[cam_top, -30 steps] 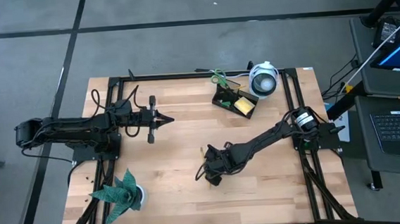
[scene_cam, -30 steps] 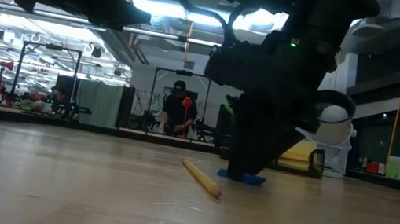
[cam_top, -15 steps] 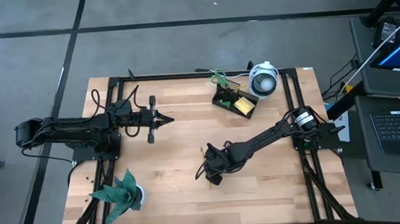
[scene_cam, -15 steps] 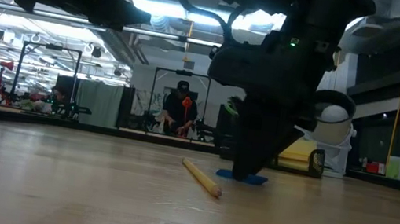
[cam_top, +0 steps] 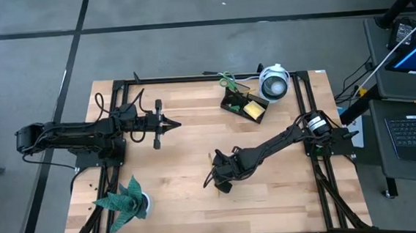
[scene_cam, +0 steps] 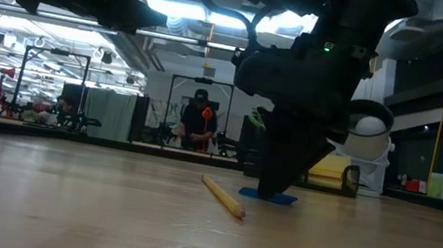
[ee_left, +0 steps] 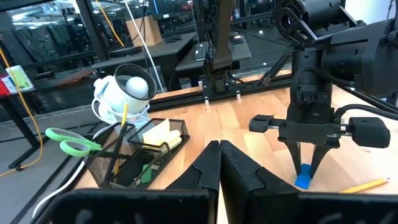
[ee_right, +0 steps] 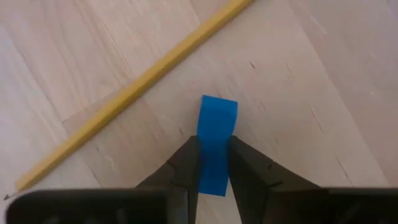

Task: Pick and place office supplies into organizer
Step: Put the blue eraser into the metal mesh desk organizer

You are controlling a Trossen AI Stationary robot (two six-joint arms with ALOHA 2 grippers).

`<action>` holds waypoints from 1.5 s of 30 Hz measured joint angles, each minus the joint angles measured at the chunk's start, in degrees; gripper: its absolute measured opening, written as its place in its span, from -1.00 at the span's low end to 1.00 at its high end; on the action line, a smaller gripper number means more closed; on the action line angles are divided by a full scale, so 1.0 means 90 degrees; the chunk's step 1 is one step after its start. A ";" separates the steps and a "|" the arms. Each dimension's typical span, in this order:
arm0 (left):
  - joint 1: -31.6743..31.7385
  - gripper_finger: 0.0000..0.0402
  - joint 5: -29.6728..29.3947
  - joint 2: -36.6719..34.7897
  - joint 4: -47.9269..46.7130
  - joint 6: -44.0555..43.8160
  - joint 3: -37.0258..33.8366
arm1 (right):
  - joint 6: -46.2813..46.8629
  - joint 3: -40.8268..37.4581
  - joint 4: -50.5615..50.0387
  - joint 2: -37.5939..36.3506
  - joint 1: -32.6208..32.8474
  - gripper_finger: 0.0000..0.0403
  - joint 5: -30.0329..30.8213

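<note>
Now | right gripper (ee_right: 213,165) fingers closing on flat blue block (ee_right: 216,140) across its narrow width | left gripper (ee_left: 219,163) fingers pressed together

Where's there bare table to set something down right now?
Free: the wood between the left gripper and the organizer, and between the paper plant and the right gripper. Crowded: around that gripper, with blue block and pencil.

This is a robotics lab or workshop. Beyond the wooden table (scene_cam: 60,205), a large hall holds ceiling strip lights (scene_cam: 52,21), metal frames and benches, with a person (scene_cam: 196,125) standing behind it.
</note>
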 joint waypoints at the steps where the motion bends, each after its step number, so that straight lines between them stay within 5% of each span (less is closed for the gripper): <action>1: 0.0000 -0.98 0.0000 0.0000 -0.0002 0.0000 0.0000 | 0.0002 0.0000 0.0000 0.0000 0.0000 -0.62 0.0005; 20: 0.0000 -0.97 0.0000 0.0000 -0.0003 -0.0002 0.0000 | -0.0304 0.0000 0.0048 0.0007 -0.0037 -0.30 -0.0152; 45: -0.0002 -0.97 0.0000 0.0002 -0.0032 0.0000 0.0000 | -0.0314 0.0036 -0.0107 0.0243 -0.0158 -0.57 -0.0254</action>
